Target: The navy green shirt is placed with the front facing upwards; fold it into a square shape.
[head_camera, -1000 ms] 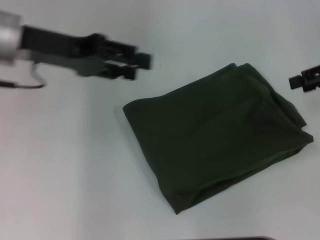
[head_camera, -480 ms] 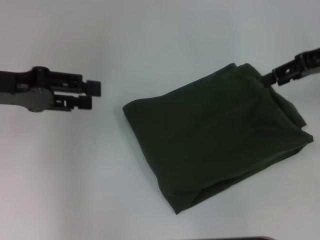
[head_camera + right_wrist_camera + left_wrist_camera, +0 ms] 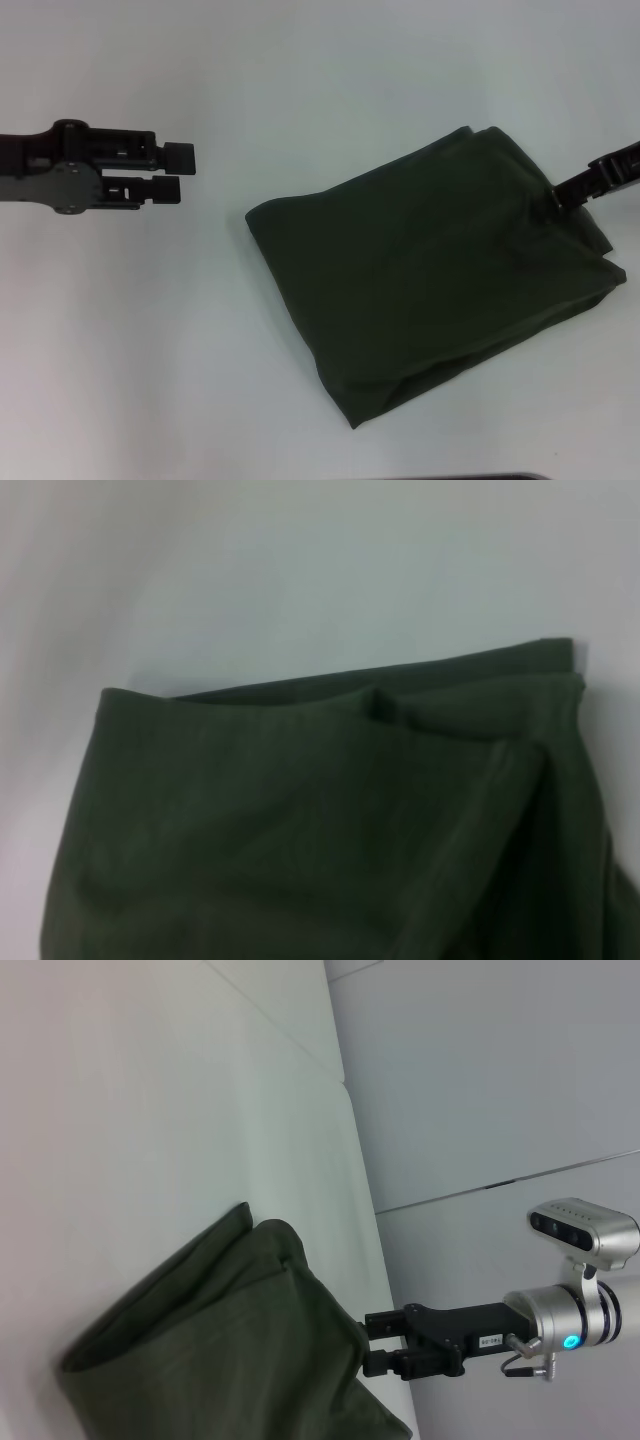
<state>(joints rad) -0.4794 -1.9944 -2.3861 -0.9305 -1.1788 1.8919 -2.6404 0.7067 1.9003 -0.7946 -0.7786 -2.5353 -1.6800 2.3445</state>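
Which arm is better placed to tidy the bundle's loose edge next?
Probably the right. The right end effector sits at the folded navy green shirt's rumpled right edge, while the left end effector hovers over bare table, apart from the cloth.

Right hand [image 3: 556,197]: mostly cut off by the head view's right edge; only its tip shows at the shirt's [image 3: 430,275] right border, finger spacing indeterminate. Shirt folded over itself, so chest lettering and collar are hidden. Left arm cut off at the left edge.
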